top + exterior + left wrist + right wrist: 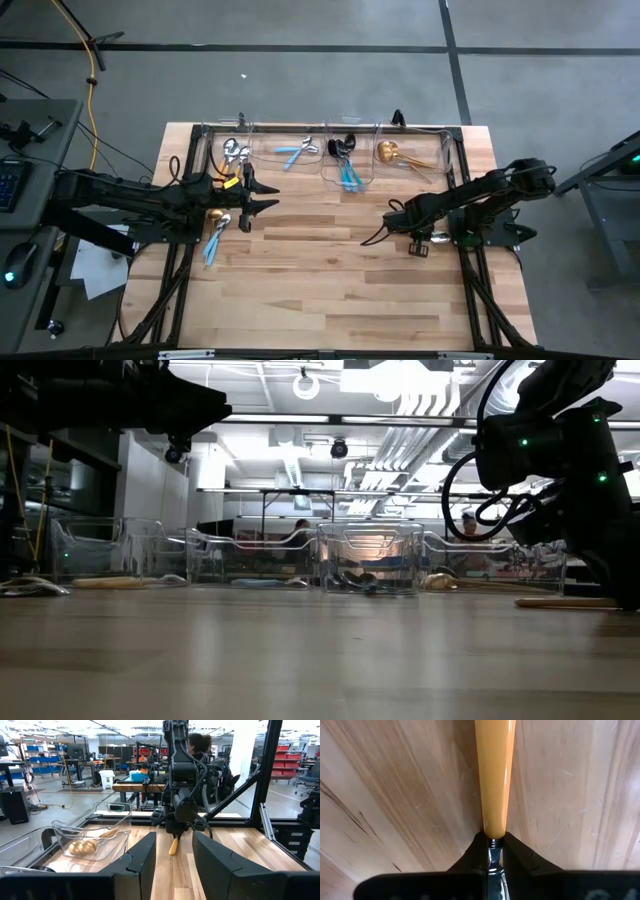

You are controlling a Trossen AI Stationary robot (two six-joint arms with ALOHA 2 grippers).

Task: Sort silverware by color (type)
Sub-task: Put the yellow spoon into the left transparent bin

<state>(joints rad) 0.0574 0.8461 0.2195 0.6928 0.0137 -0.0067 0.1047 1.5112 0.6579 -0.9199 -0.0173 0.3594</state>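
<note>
My right gripper (392, 222) is low over the table's right half, shut on a utensil with an orange handle (495, 775). The handle points toward the table's left and also shows in the left wrist view (173, 846) and the low view (555, 602). My left gripper (262, 198) is open and empty at the left, its fingers pointing toward the right arm (175, 842). Beside it on the table lie a gold spoon (215, 215) and light-blue-handled pieces (211, 247). My right gripper pinches the utensil's silver neck (493, 851), just past the orange handle's inner end, between its two fingers. The fingers point nearly straight down onto the utensil from above. The handle lies close along the wood; whether it is lifted clear I cannot tell.
Several clear bins stand in a row along the far edge: silver-headed pieces (235, 150), two light-blue-handled pieces (295, 152), black pieces with blue handles (345, 165), gold pieces (395, 155). Bare wood (320, 290) stretches between the arms and toward the near edge. A person shows in the room beyond (200, 742).
</note>
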